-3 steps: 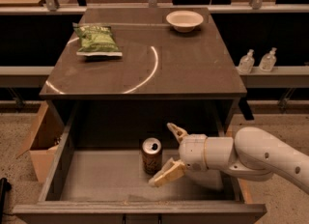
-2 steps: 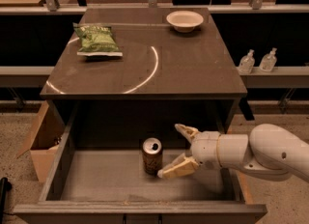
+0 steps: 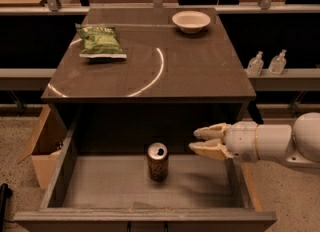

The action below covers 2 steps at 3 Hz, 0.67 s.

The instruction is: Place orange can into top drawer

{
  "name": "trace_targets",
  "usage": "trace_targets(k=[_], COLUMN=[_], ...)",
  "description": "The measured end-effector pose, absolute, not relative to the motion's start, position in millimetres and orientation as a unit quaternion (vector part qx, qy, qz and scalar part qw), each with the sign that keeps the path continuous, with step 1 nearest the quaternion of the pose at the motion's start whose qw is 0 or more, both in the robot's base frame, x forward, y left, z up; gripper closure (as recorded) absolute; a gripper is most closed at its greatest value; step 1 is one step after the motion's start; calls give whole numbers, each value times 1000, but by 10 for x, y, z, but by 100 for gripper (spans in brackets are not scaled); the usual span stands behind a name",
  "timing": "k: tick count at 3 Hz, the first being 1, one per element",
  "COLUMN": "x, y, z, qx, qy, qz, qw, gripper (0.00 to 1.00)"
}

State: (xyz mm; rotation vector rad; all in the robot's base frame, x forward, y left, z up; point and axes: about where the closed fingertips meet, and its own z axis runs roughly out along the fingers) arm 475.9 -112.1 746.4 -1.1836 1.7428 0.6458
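The orange can (image 3: 157, 161) stands upright on the flat grey bottom of the open top drawer (image 3: 100, 188), near its middle, with the silver pull-tab top facing up. My gripper (image 3: 193, 141) hovers to the right of the can, above the drawer's right part, and does not touch it. Its two pale fingers (image 3: 212, 131) point left toward the can with a narrow gap between them and hold nothing. The white arm reaches in from the right edge.
On the cabinet top (image 3: 190, 71) lie a green chip bag (image 3: 101, 41) at the back left and a white bowl (image 3: 191, 21) at the back right. A brown cardboard box (image 3: 42, 143) stands left of the drawer. Two clear bottles (image 3: 267, 62) sit on a shelf to the right.
My gripper has pulled away from the can to the right and risen a little. Its fingers, spread wide beside the can before, have drawn closer together. The can has stayed in place.
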Motion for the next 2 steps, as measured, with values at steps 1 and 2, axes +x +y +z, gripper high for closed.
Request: trace_targets(k=[1,2], x=[4828,4840], y=[-1492,-1597], z=[7823,8113], qx=[-479,-492], qy=[676,651], qz=[291,304], qw=[479,492], gripper=[87,100])
